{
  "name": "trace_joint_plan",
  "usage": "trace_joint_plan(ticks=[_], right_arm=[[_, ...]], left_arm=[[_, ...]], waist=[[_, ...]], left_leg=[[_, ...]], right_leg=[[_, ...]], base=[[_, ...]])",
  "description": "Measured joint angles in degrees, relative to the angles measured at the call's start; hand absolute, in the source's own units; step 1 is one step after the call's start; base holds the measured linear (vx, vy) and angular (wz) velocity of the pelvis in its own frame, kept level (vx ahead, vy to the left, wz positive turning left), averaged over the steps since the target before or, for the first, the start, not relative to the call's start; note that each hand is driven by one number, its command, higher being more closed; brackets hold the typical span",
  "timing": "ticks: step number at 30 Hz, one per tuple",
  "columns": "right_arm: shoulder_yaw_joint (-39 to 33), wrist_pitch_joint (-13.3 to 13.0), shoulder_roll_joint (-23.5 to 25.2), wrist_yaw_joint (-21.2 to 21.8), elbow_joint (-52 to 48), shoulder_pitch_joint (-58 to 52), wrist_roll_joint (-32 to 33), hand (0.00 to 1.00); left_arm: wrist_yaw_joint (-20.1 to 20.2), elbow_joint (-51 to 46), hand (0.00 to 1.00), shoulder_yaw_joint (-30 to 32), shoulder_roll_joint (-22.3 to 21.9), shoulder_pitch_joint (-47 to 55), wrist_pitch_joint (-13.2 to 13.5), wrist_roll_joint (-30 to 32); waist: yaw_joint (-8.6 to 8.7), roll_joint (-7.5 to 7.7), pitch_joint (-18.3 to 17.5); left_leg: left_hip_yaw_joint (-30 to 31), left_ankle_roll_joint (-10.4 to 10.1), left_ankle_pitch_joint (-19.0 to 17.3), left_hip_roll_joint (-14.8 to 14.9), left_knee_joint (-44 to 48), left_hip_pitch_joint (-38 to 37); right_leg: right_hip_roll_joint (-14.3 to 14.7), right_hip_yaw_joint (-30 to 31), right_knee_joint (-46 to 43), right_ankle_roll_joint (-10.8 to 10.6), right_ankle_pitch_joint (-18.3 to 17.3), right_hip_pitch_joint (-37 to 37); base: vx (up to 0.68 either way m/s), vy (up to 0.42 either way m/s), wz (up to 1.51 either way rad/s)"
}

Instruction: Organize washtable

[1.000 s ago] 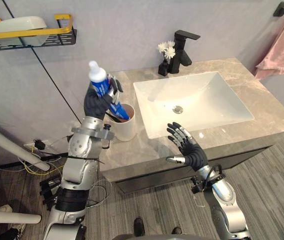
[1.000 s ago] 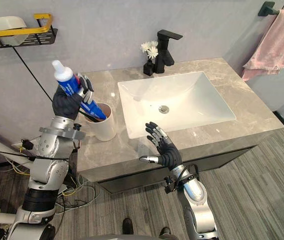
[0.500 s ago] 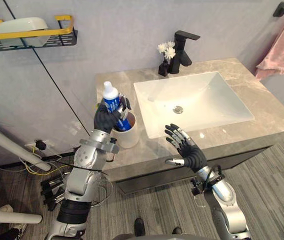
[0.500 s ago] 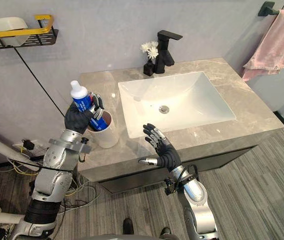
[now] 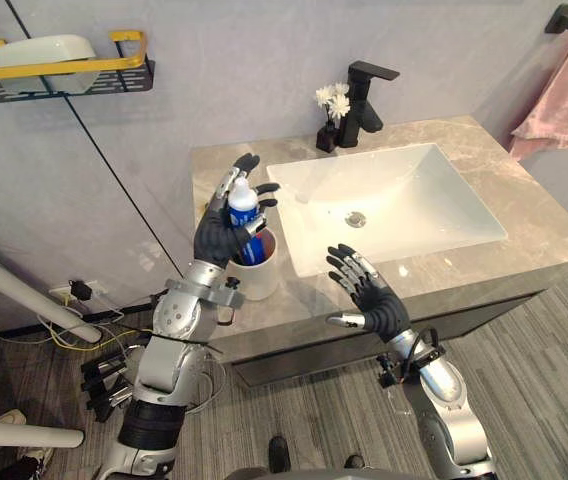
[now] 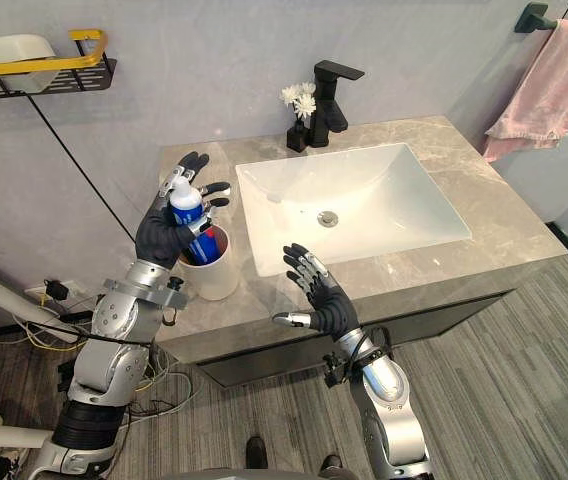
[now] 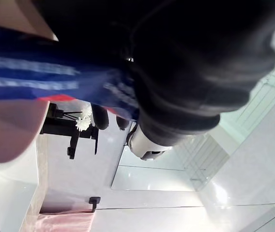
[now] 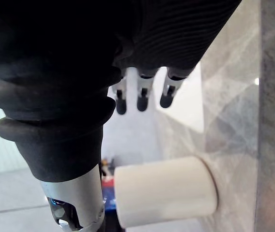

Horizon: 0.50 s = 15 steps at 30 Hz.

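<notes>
Standing before robot hand (image 5: 218, 241): toothpaste tube (image 5: 246, 212)

Grey washtable (image 5: 529, 222): white cup (image 5: 258, 278), flower vase (image 5: 327, 136), faucet (image 5: 365, 101).

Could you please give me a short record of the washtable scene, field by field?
toothpaste tube: standing in the cup, white cap up
cup: white, on the counter, left of the sink
left hand: open, fingers straight, palm by the tube
right hand: open, above the counter's front edge
faucet: black, behind the sink, white flowers beside it
</notes>
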<state>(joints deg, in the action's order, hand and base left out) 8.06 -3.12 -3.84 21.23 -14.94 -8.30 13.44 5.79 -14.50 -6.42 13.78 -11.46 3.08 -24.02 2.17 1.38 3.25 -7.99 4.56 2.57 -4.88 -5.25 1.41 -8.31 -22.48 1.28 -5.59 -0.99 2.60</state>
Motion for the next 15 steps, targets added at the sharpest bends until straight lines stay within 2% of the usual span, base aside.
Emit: trace_joint_plan(ticks=[5, 8, 13, 15], right_arm=[[1.6, 0.0, -0.1, 0.2, 0.0, 0.7, 0.1, 0.0], [1.6, 0.0, -0.3, 0.2, 0.0, 0.8, 0.6, 0.0], [1.6, 0.0, -1.7, 0.3, 0.1, 1.3, 0.7, 0.0], [1.6, -0.1, -1.8, 0.3, 0.1, 1.3, 0.7, 0.0]], left_arm=[[-1.2, 0.0, 0.0, 0.5, 2.0, -6.9, 0.4, 0.0], [-1.5, 0.0, 0.0, 2.4, 4.8, -12.2, 1.8, -0.1], [-3.6, 0.6, 0.0, 7.2, 12.8, -20.3, 4.2, -1.0], [-4.0, 0.6, 0.0, 8.4, 14.2, -21.6, 5.3, -2.1]], waist=[[-0.05, 0.0, 0.0], [0.02, -0.02, 0.0], [-0.49, -0.04, 0.0], [-0.85, -0.1, -0.1]], left_leg=[[0.0, 0.0, 0.0, 0.1, 0.0, 0.0], [0.0, 0.0, 0.0, 0.1, 0.0, 0.0], [0.3, 0.0, 0.0, 0.0, 0.0, 0.0], [0.5, 0.0, 0.0, 0.0, 0.0, 0.0]], right_leg=[[0.1, 0.0, 0.0, 0.0, 0.0, 0.0], [0.1, 0.0, 0.0, 0.0, 0.0, 0.0], [0.1, -0.3, 0.1, 0.0, 0.0, 0.2], [0.1, -0.5, 0.1, 0.0, 0.0, 0.3]], base=[[0.0, 0.0, 0.0], [0.0, 0.0, 0.0], [0.0, 0.0, 0.02], [0.0, 0.0, 0.05]])
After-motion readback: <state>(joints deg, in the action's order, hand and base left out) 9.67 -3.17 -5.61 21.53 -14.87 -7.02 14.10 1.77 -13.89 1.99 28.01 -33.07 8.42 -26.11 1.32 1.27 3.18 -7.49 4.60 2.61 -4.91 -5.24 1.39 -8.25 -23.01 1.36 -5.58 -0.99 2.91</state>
